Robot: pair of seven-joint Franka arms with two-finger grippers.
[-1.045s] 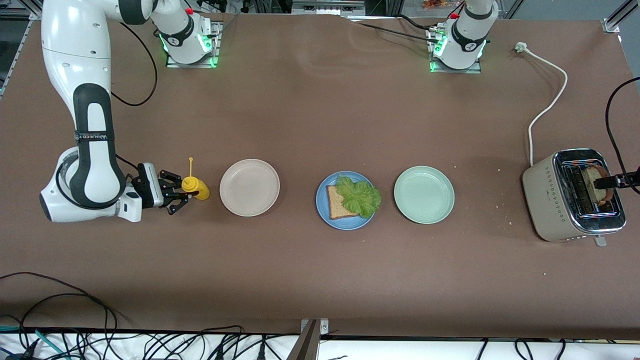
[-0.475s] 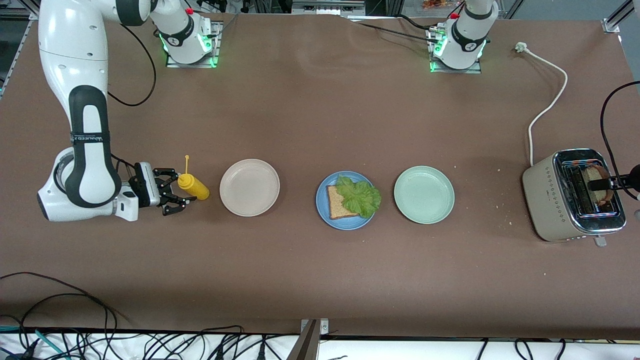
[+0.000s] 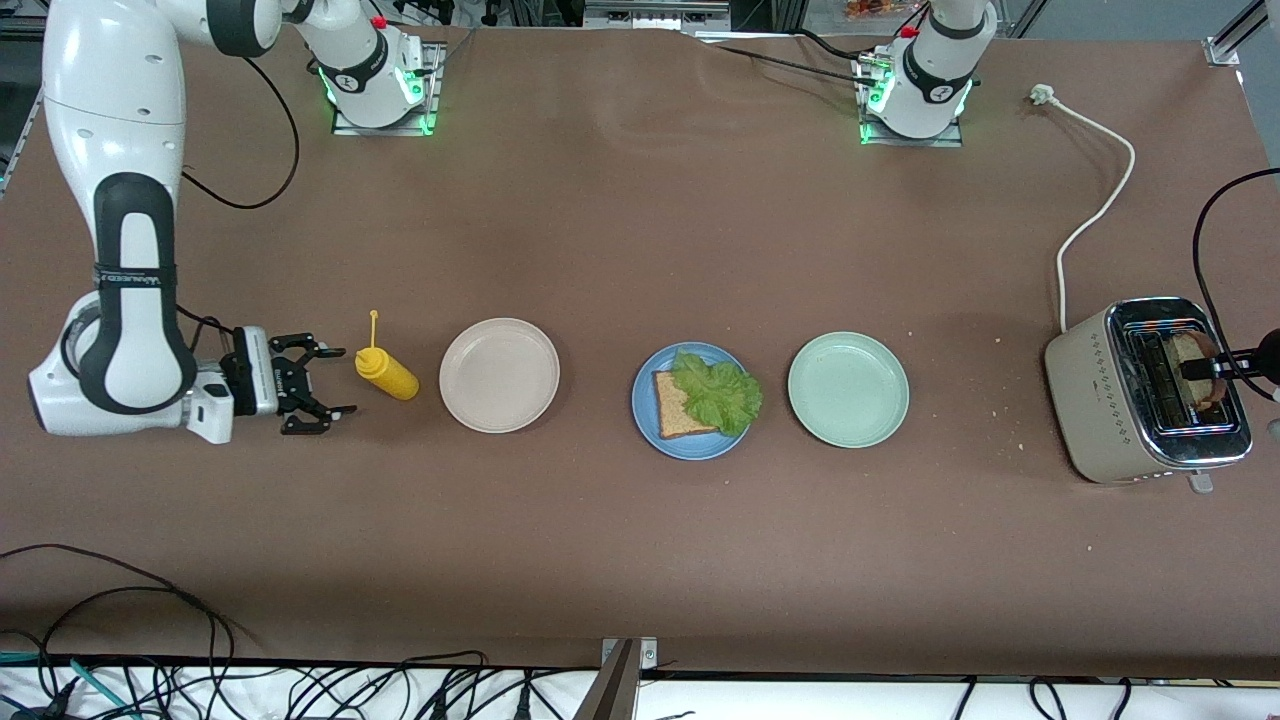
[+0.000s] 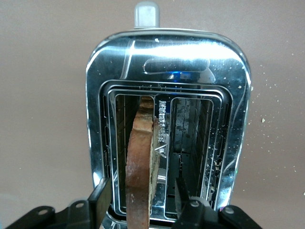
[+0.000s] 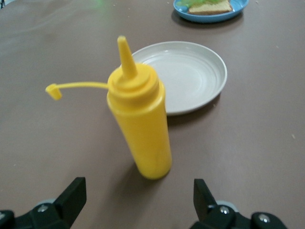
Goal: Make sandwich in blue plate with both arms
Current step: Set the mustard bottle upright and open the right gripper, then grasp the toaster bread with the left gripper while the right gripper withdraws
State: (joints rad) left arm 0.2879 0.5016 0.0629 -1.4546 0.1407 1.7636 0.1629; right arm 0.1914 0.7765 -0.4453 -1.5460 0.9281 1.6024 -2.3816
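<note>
Overhead at the toaster [image 4: 167,57], the left gripper [image 4: 140,191] hangs with its jaws open on either side of an upright toast slice [image 4: 140,143], neither finger touching it. The slice looks light, stiff and crumbly, so a gentle pinch across its flat faces near the top edge seems safest. At mid-frame in the front view, the blue plate [image 3: 650,425] holds bread [image 3: 675,405] under lettuce [image 3: 718,392]. The right gripper [image 3: 335,382] backs away, spread and empty, from a yellow squeeze bottle [image 3: 385,372].
</note>
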